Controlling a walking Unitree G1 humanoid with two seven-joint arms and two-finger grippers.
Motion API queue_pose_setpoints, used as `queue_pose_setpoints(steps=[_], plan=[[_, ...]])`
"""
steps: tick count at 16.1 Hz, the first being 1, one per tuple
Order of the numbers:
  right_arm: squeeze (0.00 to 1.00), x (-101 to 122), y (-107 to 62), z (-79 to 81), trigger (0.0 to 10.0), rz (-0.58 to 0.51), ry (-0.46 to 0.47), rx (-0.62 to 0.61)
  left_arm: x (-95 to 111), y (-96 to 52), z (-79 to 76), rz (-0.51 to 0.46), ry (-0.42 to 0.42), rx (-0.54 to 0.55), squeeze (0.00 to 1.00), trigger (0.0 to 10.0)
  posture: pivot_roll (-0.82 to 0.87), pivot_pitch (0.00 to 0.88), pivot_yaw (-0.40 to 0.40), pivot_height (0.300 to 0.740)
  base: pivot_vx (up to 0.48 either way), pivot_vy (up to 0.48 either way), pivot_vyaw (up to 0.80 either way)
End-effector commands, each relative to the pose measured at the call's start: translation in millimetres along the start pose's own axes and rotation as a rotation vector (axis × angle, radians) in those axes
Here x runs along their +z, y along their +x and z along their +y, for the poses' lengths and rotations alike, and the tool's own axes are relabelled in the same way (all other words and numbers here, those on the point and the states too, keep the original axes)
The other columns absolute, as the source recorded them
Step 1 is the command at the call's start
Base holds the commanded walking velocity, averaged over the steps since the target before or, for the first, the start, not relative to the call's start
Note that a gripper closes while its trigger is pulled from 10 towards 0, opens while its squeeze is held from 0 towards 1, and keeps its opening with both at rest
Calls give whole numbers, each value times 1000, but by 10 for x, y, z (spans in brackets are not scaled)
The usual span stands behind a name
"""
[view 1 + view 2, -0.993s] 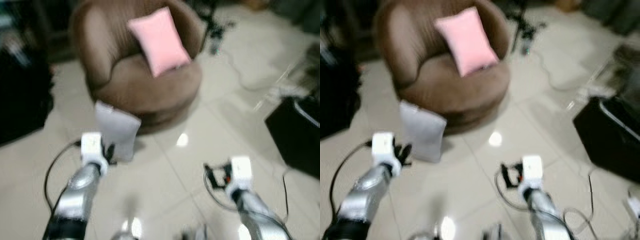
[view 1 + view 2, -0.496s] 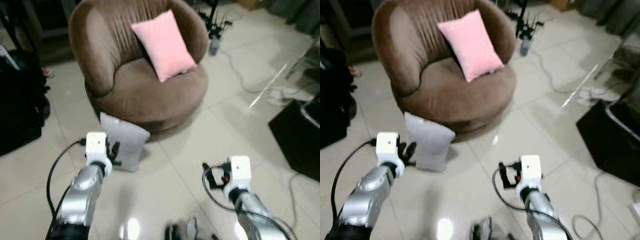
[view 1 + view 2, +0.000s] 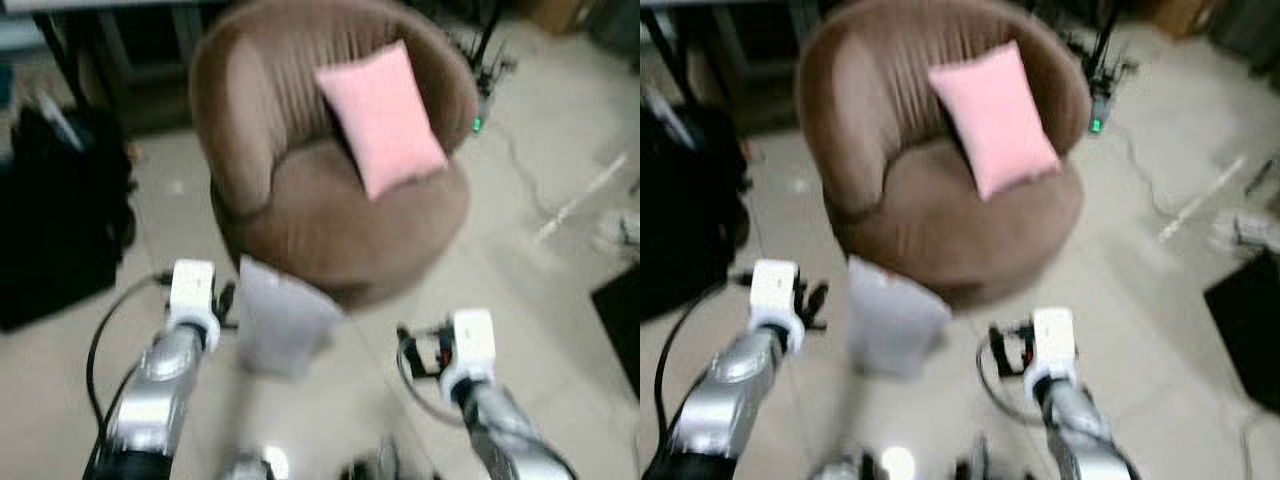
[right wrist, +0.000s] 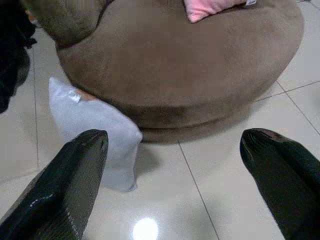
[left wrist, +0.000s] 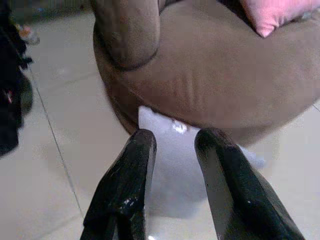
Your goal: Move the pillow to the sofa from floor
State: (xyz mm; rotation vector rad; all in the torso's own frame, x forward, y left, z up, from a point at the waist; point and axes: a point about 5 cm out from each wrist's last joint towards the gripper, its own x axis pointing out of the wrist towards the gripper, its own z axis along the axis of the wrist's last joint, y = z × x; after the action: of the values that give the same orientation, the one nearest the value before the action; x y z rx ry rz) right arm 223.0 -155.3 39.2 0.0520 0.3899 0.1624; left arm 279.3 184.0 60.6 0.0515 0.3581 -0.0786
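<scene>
The left claw (image 5: 172,150) is held out low over the floor with its two black fingers (image 5: 132,175) a small gap apart and nothing between them; they point at the grey pillow (image 4: 95,127), which is close ahead of the tips but not touched. The right claw (image 4: 175,170) is spread wide, its fingers (image 4: 67,187) far apart and empty, hovering above the tiles and aimed at the foot of the sofa, with the grey pillow off towards the robot's left. The grey pillow stands upright on the floor (image 4: 240,210), leaning against the curved base of the sofa (image 3: 330,220), a small tag at its upper corner. The sofa is a round brown tub chair with a high curved back. A pink pillow (image 3: 380,115) rests tilted on its seat against the backrest. From the head camera, both silver arms reach forward, the left arm (image 3: 165,380) just beside the grey pillow and the right arm (image 3: 480,400) further off over bare tiles. A dark bag (image 3: 60,220) sits on the floor to the robot's left of the sofa, and cables (image 3: 1160,190) trail over the pale tiles to the right.
</scene>
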Motion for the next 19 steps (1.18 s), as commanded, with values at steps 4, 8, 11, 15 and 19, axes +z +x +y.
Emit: queue_pose_setpoints(steps=[4,8,11,15,19], plan=[[0,-11,-38,-107,10000,31,-18,-35,-26,21,-93,23,20,-16,0,10000,-90,158,-72,740,0,0,0],[0,-7,-37,-103,10000,35,-25,-32,-18,30,-91,14,31,-17,0,10000,-95,160,-68,740,0,0,0],[0,-16,-43,-120,10000,46,-31,-38,-39,25,-123,18,47,-9,0,10000,-96,163,-69,740,0,0,0],[0,13,-41,-119,10000,26,-32,-30,-36,9,-119,1,40,18,0,10000,-96,170,-71,740,64,0,0],[0,8,-50,-118,10000,26,-37,-18,-35,14,-70,-11,-3,60,0,10000,-94,177,-76,740,451,0,0]])
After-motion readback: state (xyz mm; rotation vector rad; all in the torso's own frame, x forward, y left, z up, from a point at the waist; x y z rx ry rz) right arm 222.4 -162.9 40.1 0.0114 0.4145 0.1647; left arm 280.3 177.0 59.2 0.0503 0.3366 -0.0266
